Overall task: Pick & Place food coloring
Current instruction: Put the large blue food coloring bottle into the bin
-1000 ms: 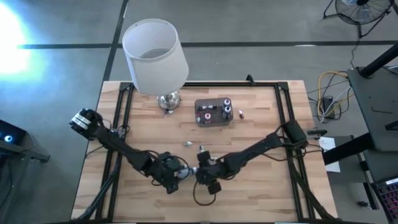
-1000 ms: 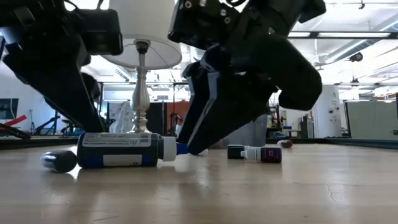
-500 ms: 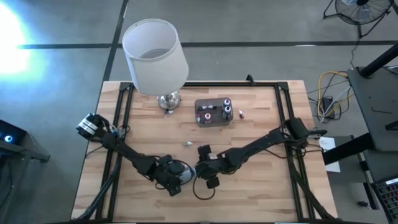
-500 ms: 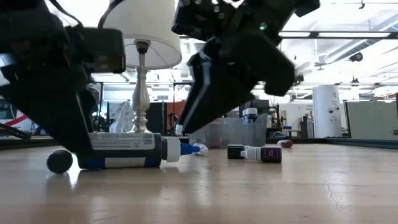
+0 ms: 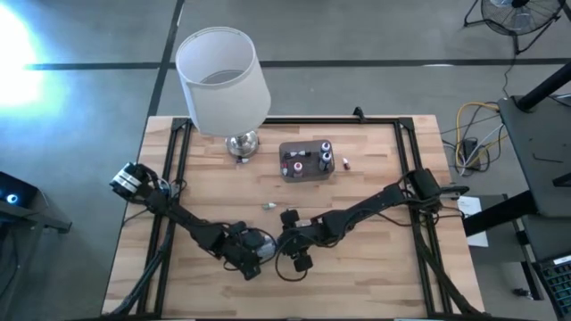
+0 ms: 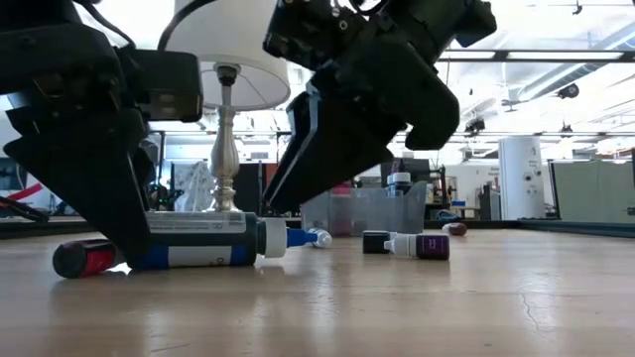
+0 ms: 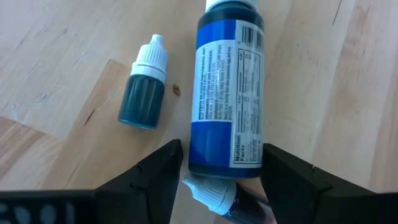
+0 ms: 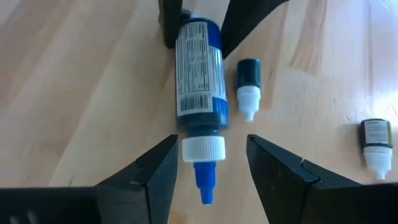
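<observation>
A large blue bottle [image 7: 227, 93] with a printed label lies on its side on the table near the front edge. My left gripper [image 7: 221, 155] is open, one finger at each side of the bottle's base end. My right gripper [image 8: 211, 146] is open and hangs above the bottle's white collar [image 8: 202, 148] and blue nozzle, touching nothing. Small food coloring bottles lie around. A dark teal one [image 7: 144, 84] is beside the big bottle. A white-capped one [image 7: 217, 196] lies behind its base, between my left fingers. Another [image 8: 375, 143] lies farther off. My left gripper comes down at a slant from the table's left, its fingers [image 7: 171, 162] across the big bottle's base end [image 7: 224, 163]. Both fingers stand right against its sides, but I cannot tell whether they touch. The bottle rests on its side on the table.
A translucent grey box [image 5: 308, 160] with several small bottles in it stands at the far middle. One small bottle [image 5: 344, 163] lies right of it. The white-shaded lamp [image 5: 223, 76] stands at the far left. More small bottles [image 6: 417, 243] lie mid-table.
My left gripper has sunk toward the table around the big bottle's base end. My right gripper has tipped, and its fingertips have risen from the table beside the nozzle. The small bottle by the base has rolled and now shows a red label.
</observation>
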